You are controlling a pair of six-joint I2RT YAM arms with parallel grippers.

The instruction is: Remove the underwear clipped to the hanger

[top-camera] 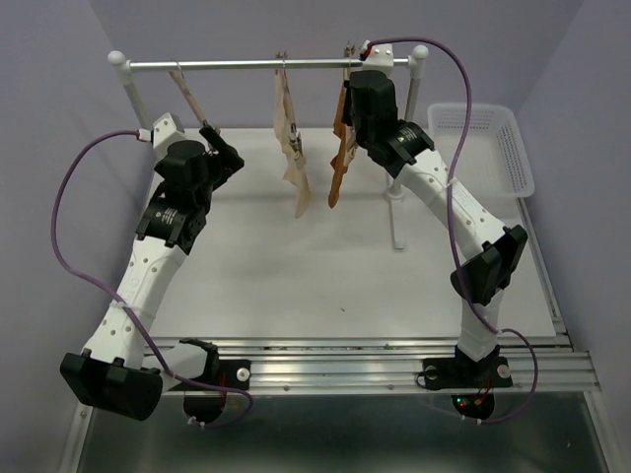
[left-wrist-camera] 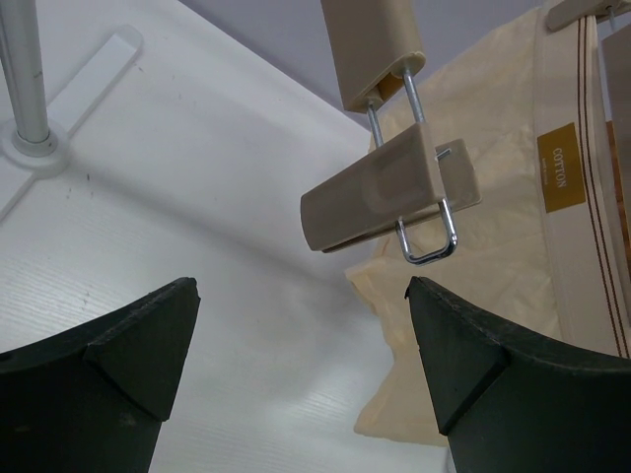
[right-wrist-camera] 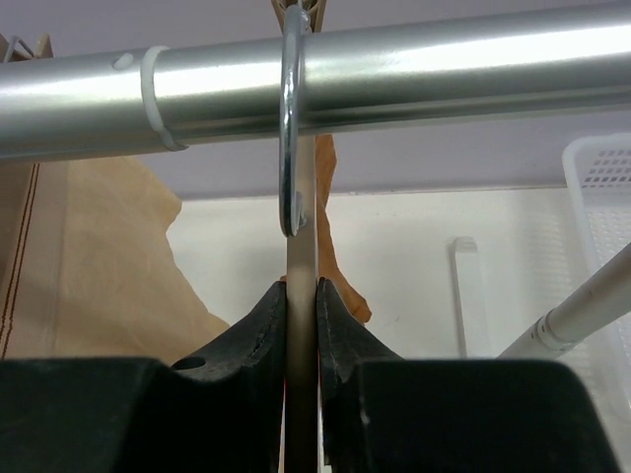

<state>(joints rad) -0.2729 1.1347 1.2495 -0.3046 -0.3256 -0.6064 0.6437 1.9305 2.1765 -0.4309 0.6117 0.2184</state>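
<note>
The rust-brown underwear (top-camera: pixel 338 163) hangs from the rightmost wooden hanger (top-camera: pixel 347 54) on the rail. In the right wrist view a strip of it (right-wrist-camera: pixel 331 222) shows behind the hanger bar (right-wrist-camera: pixel 301 246), seen edge-on, with its metal hook (right-wrist-camera: pixel 289 148) over the rail. My right gripper (top-camera: pixel 361 89) (right-wrist-camera: pixel 301 288) is shut on that hanger bar just under the hook. My left gripper (top-camera: pixel 225 150) (left-wrist-camera: pixel 301 288) is open and empty, below the clip (left-wrist-camera: pixel 385 192) of the bare leftmost hanger (top-camera: pixel 187 94).
A cream-beige garment (top-camera: pixel 293 148) (left-wrist-camera: pixel 493 187) hangs on the middle hanger. The metal rail (top-camera: pixel 256 65) (right-wrist-camera: pixel 414 64) stands on two posts (top-camera: pixel 397 202) (left-wrist-camera: pixel 25 79). A white basket (top-camera: pixel 483 143) (right-wrist-camera: pixel 603 187) sits at the back right.
</note>
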